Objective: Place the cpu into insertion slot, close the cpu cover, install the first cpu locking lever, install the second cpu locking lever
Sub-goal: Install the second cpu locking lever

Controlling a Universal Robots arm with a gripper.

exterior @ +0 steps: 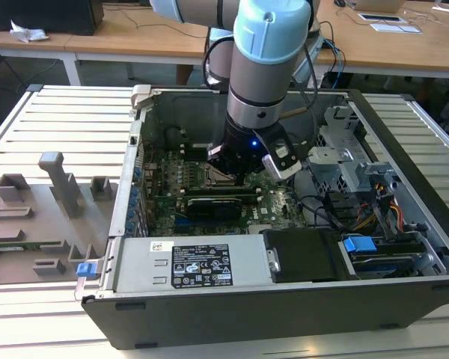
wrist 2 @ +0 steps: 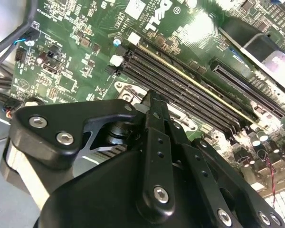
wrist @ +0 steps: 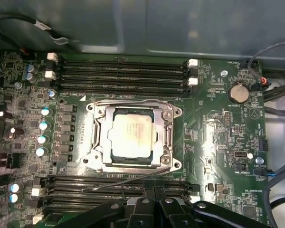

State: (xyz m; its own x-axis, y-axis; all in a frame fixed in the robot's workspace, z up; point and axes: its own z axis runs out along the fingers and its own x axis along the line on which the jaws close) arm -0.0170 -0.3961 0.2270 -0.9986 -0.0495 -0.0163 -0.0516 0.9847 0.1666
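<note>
While the gripper (exterior: pixel 243 161) hangs low inside the case in the exterior view, the first wrist view shows the cpu (wrist: pixel 131 134) seated under the closed cpu cover (wrist: pixel 167 137), just beyond the fingertips (wrist: pixel 149 187); jaws shut, empty.

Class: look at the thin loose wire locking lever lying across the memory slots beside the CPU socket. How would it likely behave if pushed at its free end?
The thin grey wire locking lever is long and slender, so it would probably flex springily rather than stay rigid. Its smooth metal looks slippery, so a fingertip might slide off. Its far end seems to meet the silver socket frame, so it would likely swing, not slide.
</note>
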